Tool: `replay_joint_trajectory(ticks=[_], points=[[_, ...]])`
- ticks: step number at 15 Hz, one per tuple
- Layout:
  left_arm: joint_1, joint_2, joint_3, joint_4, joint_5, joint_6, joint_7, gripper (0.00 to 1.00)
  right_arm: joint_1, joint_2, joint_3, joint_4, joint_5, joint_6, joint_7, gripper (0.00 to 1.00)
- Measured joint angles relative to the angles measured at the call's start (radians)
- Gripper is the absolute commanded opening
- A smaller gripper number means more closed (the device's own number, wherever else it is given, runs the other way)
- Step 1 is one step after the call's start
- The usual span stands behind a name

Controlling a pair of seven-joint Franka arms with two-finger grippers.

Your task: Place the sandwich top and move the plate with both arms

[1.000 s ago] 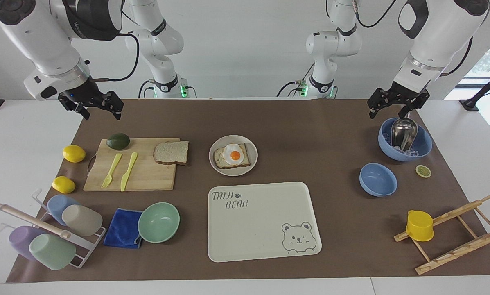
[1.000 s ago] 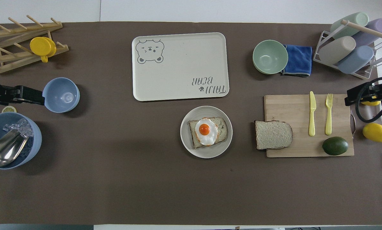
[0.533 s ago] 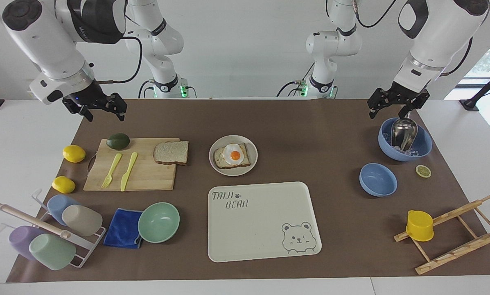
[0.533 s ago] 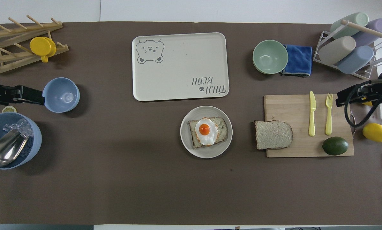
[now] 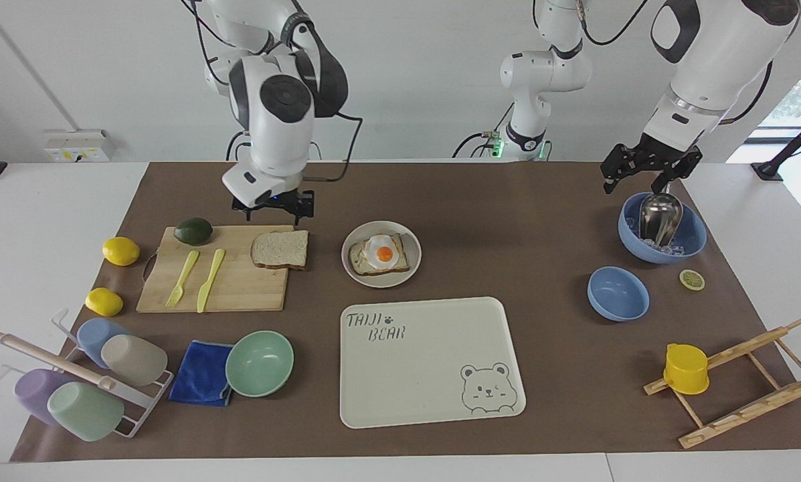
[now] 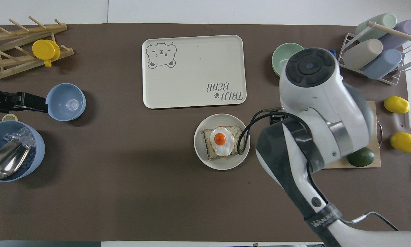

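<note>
The sandwich top, a plain pale bread slice, lies on the corner of the wooden cutting board closest to the plate. My right gripper hangs open high above the slice's robot-side edge, not touching it. In the overhead view the right arm hides the slice. The small round plate sits mid-table beside the board, carrying toast with a fried egg. My left gripper waits open and empty above the small blue bowl.
A cream bear tray lies farther from the robots than the plate. An avocado, a yellow fork and a knife rest on the board, two lemons beside it. A mint bowl, blue cloth, cup rack, small blue bowl and wooden rack stand around.
The right arm has swung in from its end of the table to over the bread slice, its gripper still open. The left arm has not moved.
</note>
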Motion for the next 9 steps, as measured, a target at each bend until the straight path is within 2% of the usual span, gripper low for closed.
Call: replay_joint_trajectory(ticks=[4, 9], points=[[0.0, 0.0, 0.0, 0.0, 0.0, 0.0, 0.0, 1.0, 0.052, 0.129, 0.0, -0.057, -0.006, 0.146, 0.216, 1.0], [0.0, 0.0, 0.0, 0.0, 0.0, 0.0, 0.0, 1.0, 0.009, 0.133, -0.007, -0.159, -0.006, 0.25, 0.237, 1.0]])
